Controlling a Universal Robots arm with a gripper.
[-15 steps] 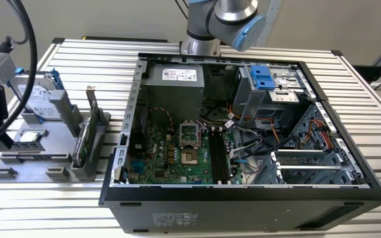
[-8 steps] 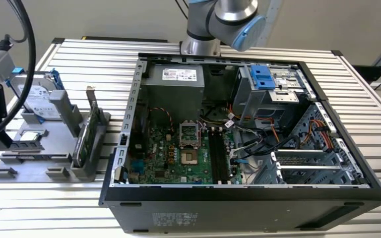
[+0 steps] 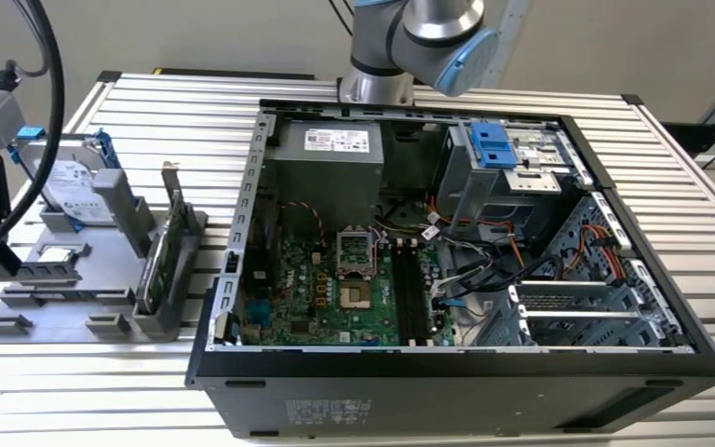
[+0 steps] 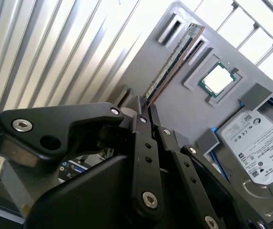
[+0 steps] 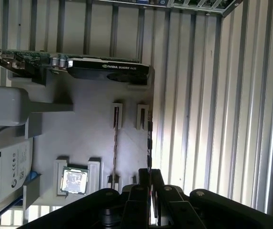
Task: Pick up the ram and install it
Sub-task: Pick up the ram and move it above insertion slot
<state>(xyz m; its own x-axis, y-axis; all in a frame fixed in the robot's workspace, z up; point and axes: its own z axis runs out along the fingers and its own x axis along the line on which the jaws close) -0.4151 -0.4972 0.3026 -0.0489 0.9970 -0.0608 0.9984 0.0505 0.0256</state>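
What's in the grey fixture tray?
Visible: ram on edge in its slots, a processor chip, a hard drive, a graphics card. The gripper holds another ram above the tray.

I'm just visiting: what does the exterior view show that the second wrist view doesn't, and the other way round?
The exterior view adds the open computer case with its motherboard, the arm behind it, and a green card standing upright beside the case. The second wrist view adds the black gripper up close, right at one end of the ram, which it holds raised above the grey holder, plus a square processor chip in a recess. Both share the holder, the hard drive with blue rails, and the slatted table.
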